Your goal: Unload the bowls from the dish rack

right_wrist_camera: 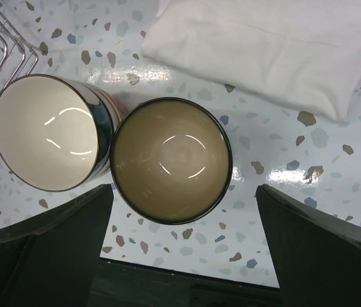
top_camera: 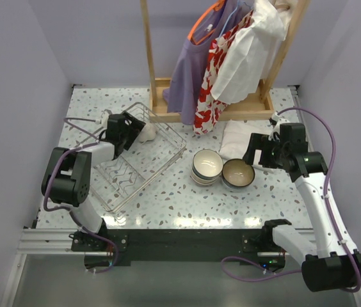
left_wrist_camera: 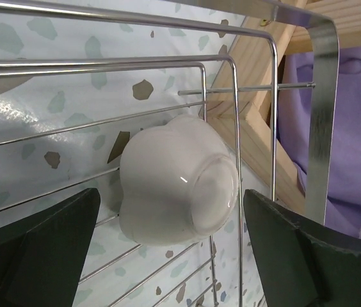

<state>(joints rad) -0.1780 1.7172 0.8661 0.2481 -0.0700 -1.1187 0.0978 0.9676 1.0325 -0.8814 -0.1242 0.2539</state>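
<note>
The dish rack [top_camera: 126, 171] holds one white bowl [left_wrist_camera: 174, 182], tipped on its side in the far corner, between the spread fingers of the left gripper [left_wrist_camera: 174, 252]. On the surface [top_camera: 168, 198], a bowl stack [top_camera: 207, 166] sits just beside an empty beige bowl [right_wrist_camera: 171, 160]. The right gripper [right_wrist_camera: 184, 246] hangs released above them.

Place: a robot test cell in a lab, dressed with household props.
Walls: plain lilac panels [top_camera: 14, 77] close in the tabletop [top_camera: 187, 204] on three sides.
Surface: glossy, with a speckled terrazzo pattern.
Mounting: left arm [top_camera: 72, 176] and right arm [top_camera: 315, 188] bolted to a black base plate [top_camera: 187, 238] on an aluminium rail [top_camera: 46, 238], with purple cables [top_camera: 333, 157] looping free.
Props: wire dish rack [top_camera: 136, 173], ceramic bowls [top_camera: 207, 165], wooden clothes stand [top_camera: 148, 51] hung with garments [top_camera: 232, 57], folded white cloth [top_camera: 235, 137].
</note>
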